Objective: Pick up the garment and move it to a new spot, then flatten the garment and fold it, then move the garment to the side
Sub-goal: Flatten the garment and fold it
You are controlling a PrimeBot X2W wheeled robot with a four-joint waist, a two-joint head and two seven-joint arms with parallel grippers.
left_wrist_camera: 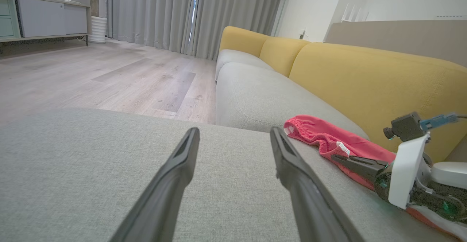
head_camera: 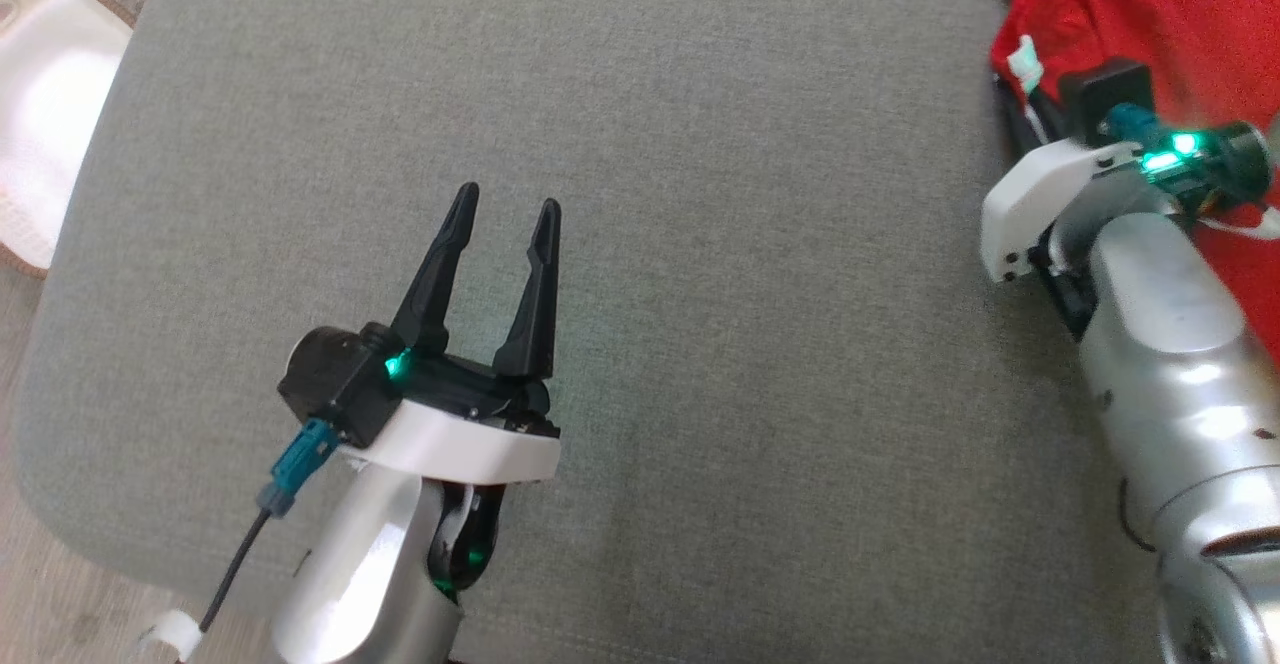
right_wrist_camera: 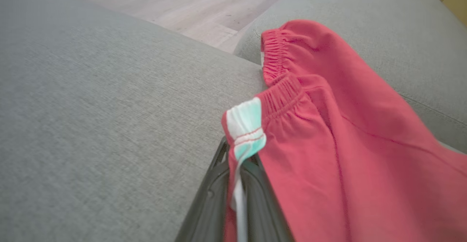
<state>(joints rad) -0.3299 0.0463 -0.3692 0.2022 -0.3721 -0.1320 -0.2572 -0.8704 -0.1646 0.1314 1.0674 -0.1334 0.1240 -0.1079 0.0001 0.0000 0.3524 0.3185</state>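
Observation:
The garment (head_camera: 1160,4) is red with an elastic waistband and lies crumpled at the far right of the grey cushion (head_camera: 700,244). In the right wrist view my right gripper (right_wrist_camera: 238,159) is shut on the garment (right_wrist_camera: 346,143) at its waistband edge, where the white side trim bunches at the fingers. The left wrist view shows that gripper (left_wrist_camera: 341,159) low on the garment (left_wrist_camera: 317,134). My left gripper (head_camera: 509,197) hovers open over bare cushion at centre left, far from the cloth, with nothing between its fingers (left_wrist_camera: 182,169).
A yellow sofa backrest (left_wrist_camera: 365,74) rises behind the grey seat (left_wrist_camera: 262,96). Wooden floor (left_wrist_camera: 109,70) lies past the cushion's edge. A white padded object with a brown rim (head_camera: 40,114) sits on the floor at the far left.

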